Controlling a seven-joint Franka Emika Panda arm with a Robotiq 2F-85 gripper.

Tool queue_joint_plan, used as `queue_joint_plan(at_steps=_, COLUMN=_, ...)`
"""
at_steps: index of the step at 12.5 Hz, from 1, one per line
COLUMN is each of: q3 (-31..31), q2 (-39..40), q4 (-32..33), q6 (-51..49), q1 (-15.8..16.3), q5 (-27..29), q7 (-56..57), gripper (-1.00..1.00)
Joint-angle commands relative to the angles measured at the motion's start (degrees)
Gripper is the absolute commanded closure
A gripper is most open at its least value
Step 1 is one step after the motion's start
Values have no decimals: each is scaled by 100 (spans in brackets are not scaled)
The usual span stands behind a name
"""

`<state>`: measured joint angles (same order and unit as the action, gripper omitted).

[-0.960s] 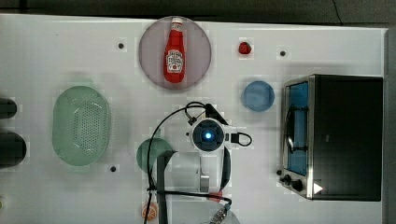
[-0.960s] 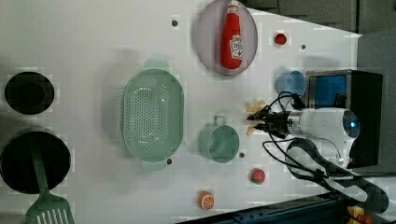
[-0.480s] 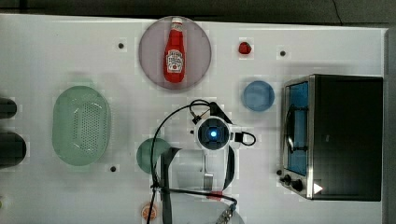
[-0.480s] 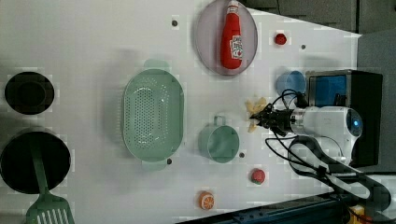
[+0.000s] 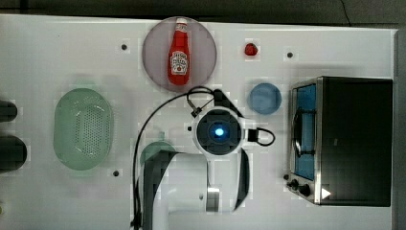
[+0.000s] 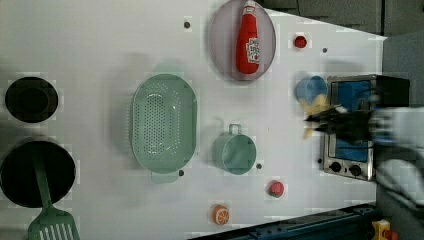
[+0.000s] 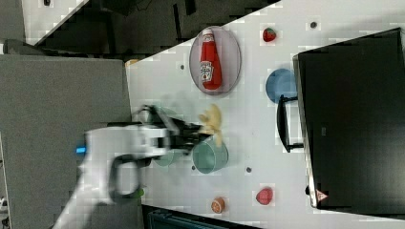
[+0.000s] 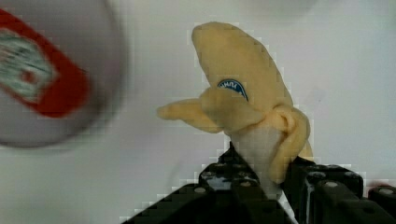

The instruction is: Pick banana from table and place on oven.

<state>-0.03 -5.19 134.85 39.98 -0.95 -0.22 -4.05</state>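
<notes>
A yellow peeled toy banana [image 8: 247, 88] with a blue sticker hangs above the white table [image 5: 57, 43], and my gripper [image 8: 266, 175] is shut on its lower end. In the right view the banana [image 7: 213, 121] sticks out of the gripper [image 7: 199, 133] above the green cup [image 7: 210, 156]. In the left view the blurred gripper [image 6: 320, 121] and banana [image 6: 314, 106] only appear to be at the oven's [image 6: 350, 90] front edge. The oven [image 5: 356, 139] stands at the top view's right, its black top bare. In the top view my wrist [image 5: 219, 132] hides the banana.
A ketchup bottle [image 5: 179, 52] lies on a grey plate [image 5: 201, 43]. A blue bowl [image 5: 264, 98] sits beside the oven door. A green colander [image 5: 82, 127], a green cup [image 6: 235, 154], a strawberry [image 5: 250, 49], a tomato [image 6: 275, 188], an orange half [image 6: 220, 214] and black pans [image 6: 31, 99] lie around.
The arm has lifted the banana nearly straight up from beside the green cup, still short of the oven. Nothing else has moved.
</notes>
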Motion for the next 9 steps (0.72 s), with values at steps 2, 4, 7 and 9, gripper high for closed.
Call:
queue_joint_plan(at_steps=2, q3=-38, q2=-650, q4=-1417, q6=-2103, q1=-28, q5=-79, q7=-191, gripper=58)
queue_joint_plan(at_steps=4, q3=-72, q2=-718, q4=-2168, q6=-3051, q1=-45, q5=-79, q7=-191, gripper=58)
queue_joint_plan(at_steps=7, q3=-362, q2=-481, q4=-2800, q6=-3317, q1=-127, q5=-84, q7=-26, gripper=58)
queue_joint_plan(at_steps=9, q3=-750, q2=-189, q4=-2978, q6=-3225, q1=-198, q5=-122, q7=509, gripper=58)
